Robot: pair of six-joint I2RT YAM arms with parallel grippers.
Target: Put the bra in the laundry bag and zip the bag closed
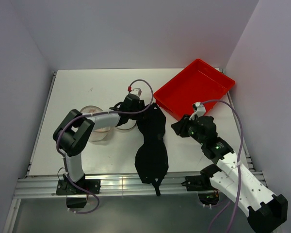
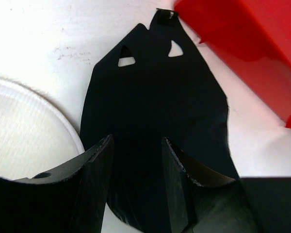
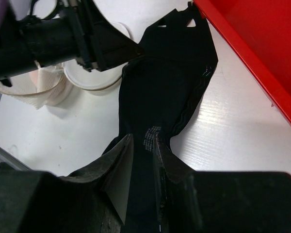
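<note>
Overhead view: one black, soft-fabric bra (image 1: 153, 145) lies lengthwise at the centre of the white, matte surface (image 1: 87, 87), its lower strap end reaching the metal rail at the bottom of the frame.

One small see-through white mesh laundry bag (image 1: 98, 135), cylindrical with a stiff round rim, stands at centre left and is partly hidden under the left arm. It is open, with the bra outside it and to its right. In the right wrist view the bag (image 3: 39, 90) sits at upper left, and its flat round white lid (image 3: 104, 80) lies beside it, touching the bra's edge.

One glossy red plastic tray (image 1: 194, 90), rectangular with raised walls, occupies the upper right, tilted in the frame.

Left gripper (image 1: 143, 109): in the left wrist view (image 2: 137, 141) the jaws stand about half apart with black fabric (image 2: 155, 121) filling the gap. I cannot tell whether they pinch it. Two small triangular openings show near the top of the fabric. The finely ribbed lid (image 2: 24, 131) is at the left, and the tray (image 2: 242, 43) at the upper right.

Right gripper (image 1: 175, 127): in the right wrist view (image 3: 143, 138) the jaws are narrow and empty, held above the table and clear of the bra (image 3: 165, 97), which carries one printed label.
</note>
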